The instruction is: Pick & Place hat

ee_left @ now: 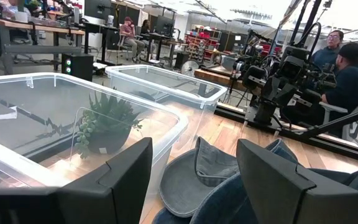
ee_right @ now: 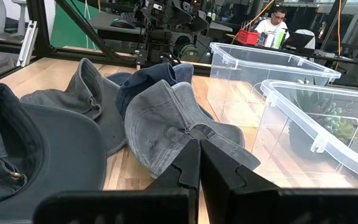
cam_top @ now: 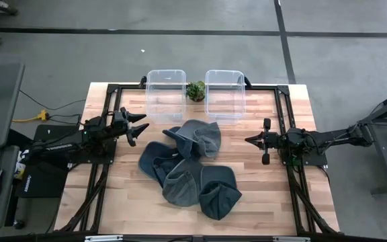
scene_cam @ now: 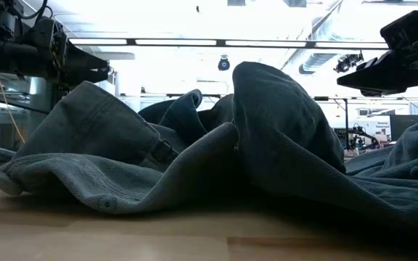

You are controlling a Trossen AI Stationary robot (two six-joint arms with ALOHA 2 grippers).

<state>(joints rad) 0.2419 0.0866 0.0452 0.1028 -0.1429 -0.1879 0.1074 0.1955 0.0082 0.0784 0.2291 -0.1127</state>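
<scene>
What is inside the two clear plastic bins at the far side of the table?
Both clear bins, left and right, appear to hold nothing; bare wood shows through them. The small green plant stands between them, not inside. All the hats lie on the table in front.

Even overhead light falls on the surface [cam_top: 261,195], shadows soft. In the low view ceiling strips [scene_cam: 216,42] glare white (the hats [scene_cam: 194,152] perhaps slightly blurred).

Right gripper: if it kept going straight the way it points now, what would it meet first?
Probably the grey hat atop the hat pile; the shut right gripper points straight at it across bare table, though height above the wood is unclear.
</scene>
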